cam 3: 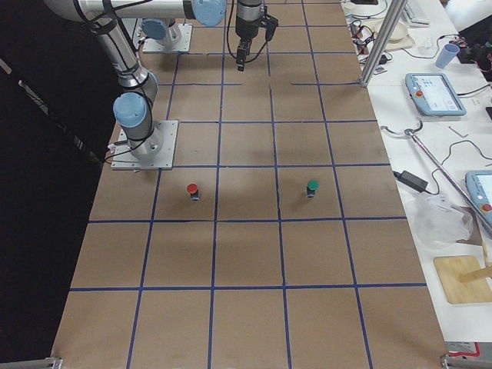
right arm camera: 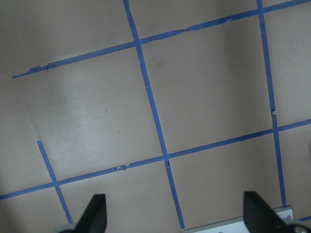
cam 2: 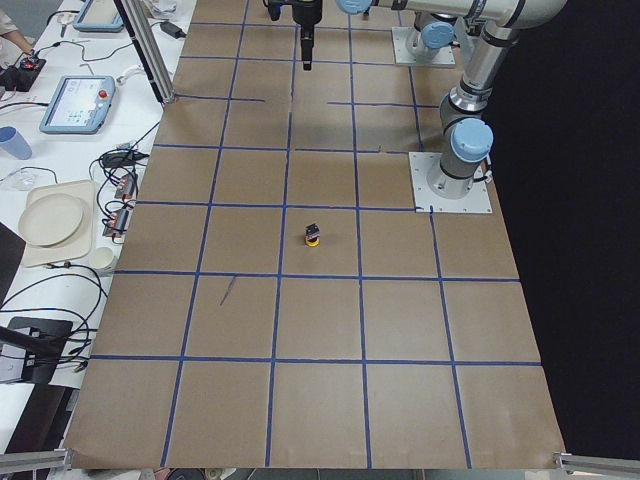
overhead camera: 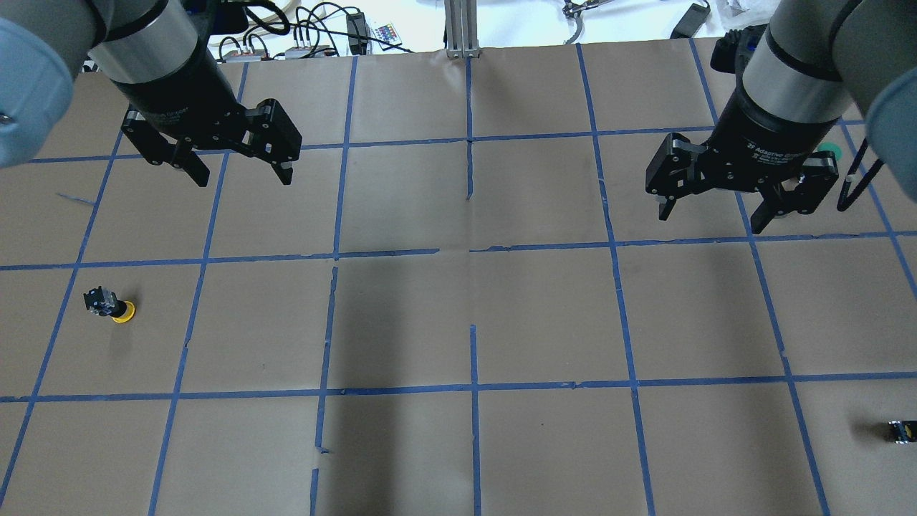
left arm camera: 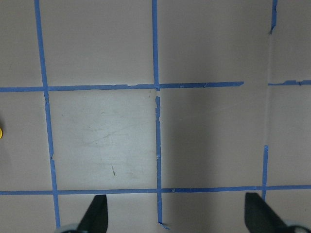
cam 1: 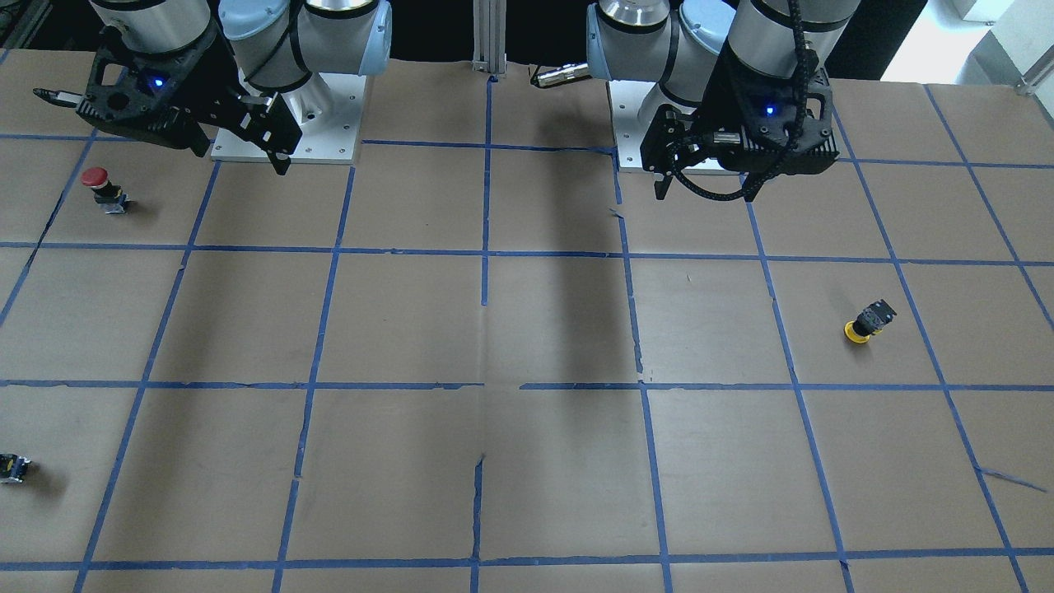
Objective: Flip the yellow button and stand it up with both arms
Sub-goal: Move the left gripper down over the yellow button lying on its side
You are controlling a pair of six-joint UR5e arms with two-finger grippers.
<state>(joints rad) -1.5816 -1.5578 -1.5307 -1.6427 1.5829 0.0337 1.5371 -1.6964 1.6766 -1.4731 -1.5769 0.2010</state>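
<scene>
Overhead exterior view shows a wide table point(overhead camera: 544, 322) covered in matte brown paper, creased and slightly torn along its seams, and marked into squares by strips of blue tape. The left arm point(overhead camera: 154, 50) and the right arm point(overhead camera: 795, 72) are smooth silver-grey tubes with pale blue rounded caps, and each ends in a black wrist.

The left gripper point(overhead camera: 240, 172) hangs above the far left part of the table. Its two angular black fingers are spread wide and hold nothing. The right gripper point(overhead camera: 711, 215) hangs above the far right part, with its fingers also spread apart and empty. Both wrist views show dark fingertips at the bottom corners, with mostly bare paper and tape between them.

The yellow button point(overhead camera: 112, 306) sits on the left side of the table, nearer than the left gripper and well apart from it, inside a taped square. It appears to rest on its round, glossy yellow cap, with the blocky black-and-grey body pointing up.

A red button point(cam 1: 103, 189) stands upright on the far right side, near the right arm's white base plate. A green button point(cam 3: 312, 187) stands beyond it. The red button's small black body shows at the near right edge.
</scene>
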